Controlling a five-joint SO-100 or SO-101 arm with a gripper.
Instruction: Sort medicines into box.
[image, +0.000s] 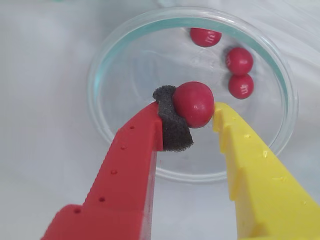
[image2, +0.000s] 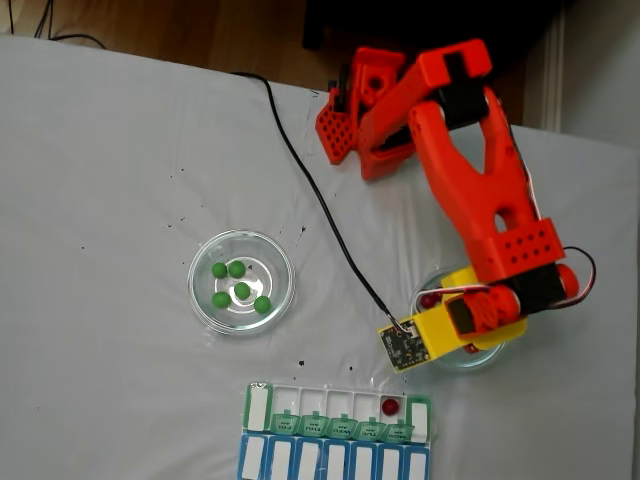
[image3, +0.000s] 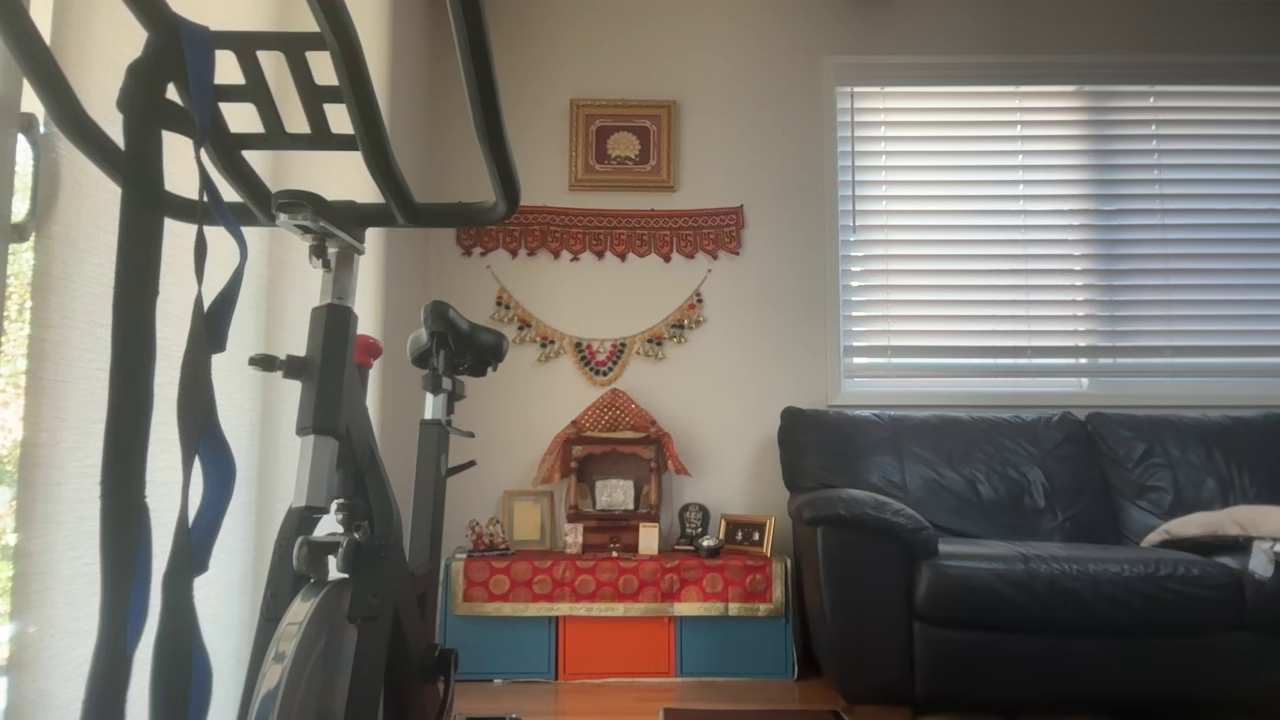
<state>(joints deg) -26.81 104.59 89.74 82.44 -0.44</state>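
Note:
In the wrist view my gripper (image: 191, 110) is shut on one dark red medicine ball (image: 194, 101). The ball is pinched between the black foam pad (image: 172, 125) on the red finger and the yellow finger (image: 235, 135). Below it lies a clear glass dish (image: 125, 45) holding three more red medicines (image: 239, 60). In the fixed view the orange arm (image2: 480, 190) reaches over that dish (image2: 470, 360) at the right. The box (image2: 335, 435) lies at the bottom edge with green and blue lids, and one red ball (image2: 390, 407) sits in an open white compartment.
A second glass dish (image2: 203, 302) at the left holds several green medicines (image2: 241, 290). A black cable (image2: 300, 170) runs across the white cloth from the arm's base to the wrist board. The other view shows a room with an exercise bike and a sofa.

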